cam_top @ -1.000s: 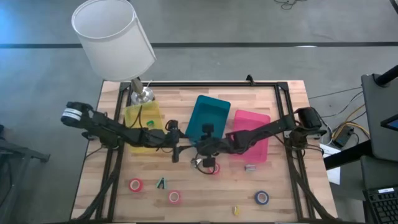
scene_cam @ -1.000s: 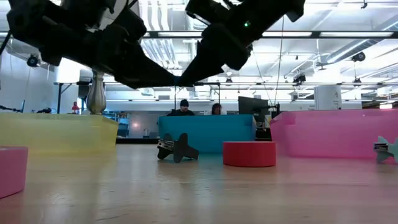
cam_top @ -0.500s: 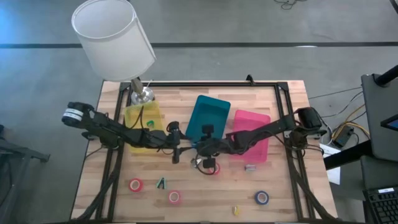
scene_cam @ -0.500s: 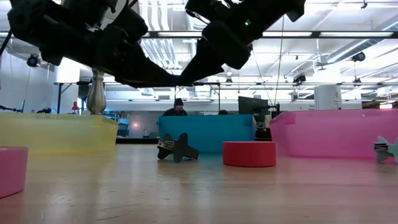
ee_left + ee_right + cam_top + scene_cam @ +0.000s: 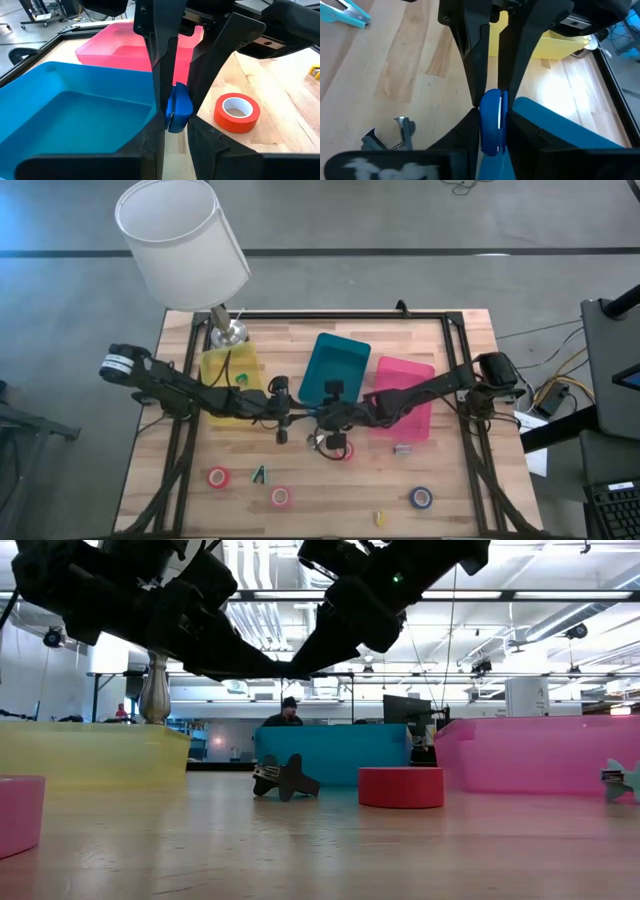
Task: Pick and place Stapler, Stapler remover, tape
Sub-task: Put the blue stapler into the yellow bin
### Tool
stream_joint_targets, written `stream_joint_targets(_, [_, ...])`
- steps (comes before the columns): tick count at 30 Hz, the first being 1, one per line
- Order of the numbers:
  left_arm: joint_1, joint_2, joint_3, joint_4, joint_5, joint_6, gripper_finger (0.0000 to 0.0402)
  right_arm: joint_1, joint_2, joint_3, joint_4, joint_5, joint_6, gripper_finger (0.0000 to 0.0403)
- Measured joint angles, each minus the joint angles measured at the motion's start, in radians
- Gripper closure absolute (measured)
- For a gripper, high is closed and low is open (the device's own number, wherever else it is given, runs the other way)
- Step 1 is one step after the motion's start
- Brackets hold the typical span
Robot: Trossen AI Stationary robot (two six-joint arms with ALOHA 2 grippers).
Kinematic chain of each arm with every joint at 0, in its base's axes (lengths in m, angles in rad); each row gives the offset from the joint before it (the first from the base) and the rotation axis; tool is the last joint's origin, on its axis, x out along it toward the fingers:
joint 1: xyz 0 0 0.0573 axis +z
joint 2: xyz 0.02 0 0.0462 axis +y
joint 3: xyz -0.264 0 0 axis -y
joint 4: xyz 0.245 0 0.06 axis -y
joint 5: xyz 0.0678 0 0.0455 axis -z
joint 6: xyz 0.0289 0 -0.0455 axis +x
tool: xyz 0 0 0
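Wooden tabletop point(image 5: 440, 470) carries three bins in a row: yellow point(image 5: 228, 370), teal point(image 5: 335, 365) and pink point(image 5: 405, 380). Small tape rolls are scattered nearer the front edge.

The stapler point(image 5: 177, 107) is a small, glossy blue piece with rounded ends and a pale seam down its narrow edge. It hangs above the tabletop, just off the teal bin's near side. A red tape roll point(image 5: 237, 112) lies flat close by.

Both arms reach in low from opposite sides and meet at the middle. The left gripper point(image 5: 298, 418) and right gripper point(image 5: 320, 420) face each other almost tip to tip. The fingers of each press on the stapler's flat sides, so both are grasping it.

Each wrist view sees the stapler narrow edge on, with the seam upright between the fingers. Which way its long axis runs cannot be told, as the grippers hide it from above.
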Motion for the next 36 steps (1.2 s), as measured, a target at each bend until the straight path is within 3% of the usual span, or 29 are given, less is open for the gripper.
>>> stream_joint_targets(13, [0.000,0.000,0.000,0.002,-0.002,0.017,0.0324,0.000,0.000,0.000,0.000,0.000,0.000,0.0326])
stream_joint_targets(36, [-0.001,-0.002,0.000,0.012,-0.006,0.007,0.0328,0.002,-0.016,0.000,-0.011,-0.003,-0.026,0.0245])
